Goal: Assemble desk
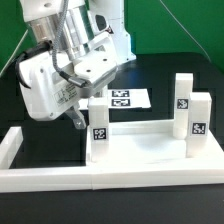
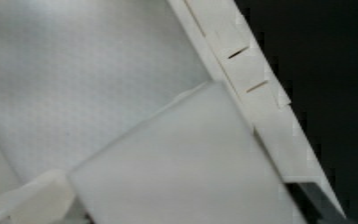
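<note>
The white desk tabletop [image 1: 140, 150] lies on the table with its legs pointing up. Three tagged square legs stand on it: one at the front left [image 1: 100, 128], two on the exterior view's right [image 1: 185, 95] [image 1: 198, 120]. My gripper [image 1: 78, 112] hangs over the tabletop's front left corner. In the wrist view the front left leg [image 2: 194, 160] fills the space between the jaws of my gripper [image 2: 176, 215], which looks shut on it. Behind it are the tabletop's flat face [image 2: 69, 90] and slotted rim [image 2: 229, 50]. This leg also shows in the exterior view.
The long white border frame [image 1: 100, 178] runs along the front and up the exterior view's left [image 1: 10, 150], and the tabletop rests against it. The marker board [image 1: 128, 98] lies flat behind the desk. The table is black.
</note>
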